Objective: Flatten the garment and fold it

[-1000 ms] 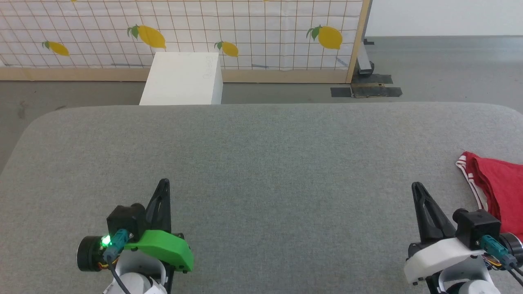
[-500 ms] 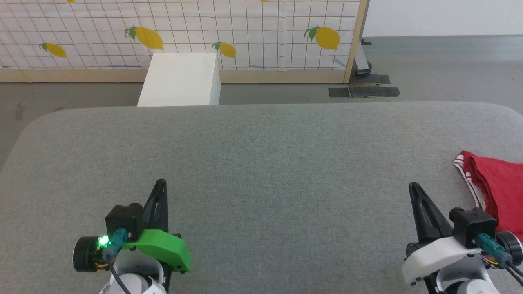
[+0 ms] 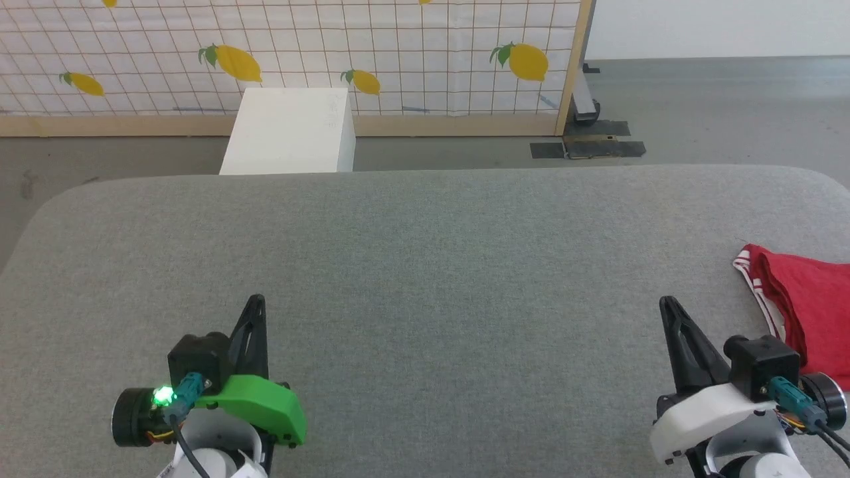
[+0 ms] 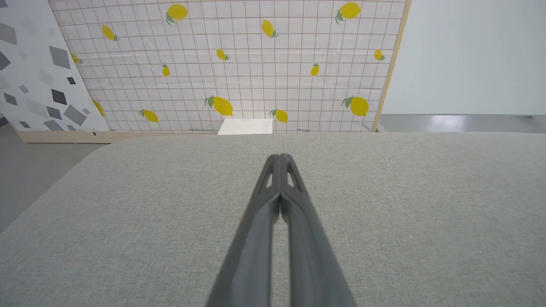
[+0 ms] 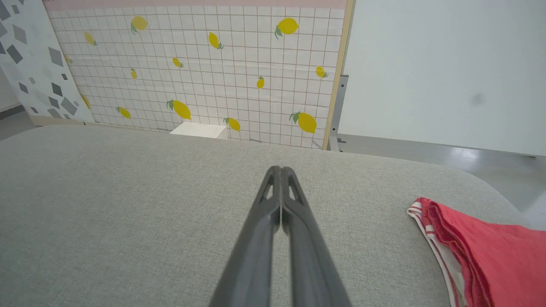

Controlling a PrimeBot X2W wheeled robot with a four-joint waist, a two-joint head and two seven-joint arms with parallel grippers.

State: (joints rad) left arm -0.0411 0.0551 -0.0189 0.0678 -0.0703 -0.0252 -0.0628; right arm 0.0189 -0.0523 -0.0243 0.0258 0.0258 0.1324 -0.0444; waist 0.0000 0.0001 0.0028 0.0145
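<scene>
Crumpled red shirt (image 3: 807, 302) lain at 3 o'clock on the grey counter (image 3: 425, 252), left gripper (image 3: 254, 305) held at 7 o'clock, fingers pressed together, right gripper (image 3: 666, 307) at 5 o'clock, likewise closed, nothing pinched.

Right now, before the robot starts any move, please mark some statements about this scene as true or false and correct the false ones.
1. The left gripper and the right gripper are both shut and empty. True.
2. The garment lies on the grey surface, to the right of the right gripper. True.
3. The garment is spread flat. False: it is bunched in folds, and the head view cuts it off at the right edge.
4. The right gripper's fingers touch the garment. False: bare surface lies between them.
5. A white box stands on the floor beyond the surface, in front of the lemon-patterned screen. True.
</scene>
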